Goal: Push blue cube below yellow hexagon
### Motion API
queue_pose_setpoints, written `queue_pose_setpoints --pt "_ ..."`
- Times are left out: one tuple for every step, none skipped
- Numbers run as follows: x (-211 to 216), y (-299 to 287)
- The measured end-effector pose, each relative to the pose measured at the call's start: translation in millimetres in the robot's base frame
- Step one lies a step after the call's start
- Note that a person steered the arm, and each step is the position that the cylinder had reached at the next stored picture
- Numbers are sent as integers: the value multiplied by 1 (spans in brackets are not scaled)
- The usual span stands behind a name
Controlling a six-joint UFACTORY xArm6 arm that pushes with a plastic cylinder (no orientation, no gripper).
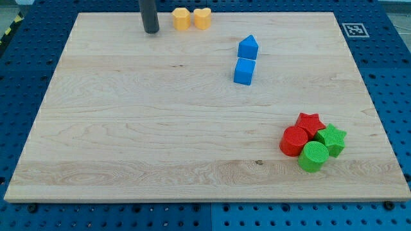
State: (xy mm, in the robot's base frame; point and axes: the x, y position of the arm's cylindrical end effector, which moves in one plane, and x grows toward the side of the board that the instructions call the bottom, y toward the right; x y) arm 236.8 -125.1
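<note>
The blue cube [244, 72] lies on the wooden board right of centre, in the upper half. A blue house-shaped block [248, 47] touches it just above. The yellow hexagon [181, 18] sits at the board's top edge, with a yellow heart-shaped block [202, 18] just to its right. My tip [151, 30] is at the top of the board, just left of the yellow hexagon and far to the upper left of the blue cube. It touches no block.
A cluster at the lower right holds a red star [310, 122], a red cylinder [295, 141], a green star [332, 138] and a green cylinder [314, 157]. A fiducial marker [354, 29] sits at the board's top right corner. Blue pegboard surrounds the board.
</note>
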Motion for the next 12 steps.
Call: queue_pose_setpoints --pt "-23 2" --pt "-23 14" --pt "-23 35" --pt "-23 35" --pt "4 28" --pt "30 27" --pt "46 27" --pt "46 27" --pt "51 27" --pt "55 27" --pt "84 28" --pt "103 46"
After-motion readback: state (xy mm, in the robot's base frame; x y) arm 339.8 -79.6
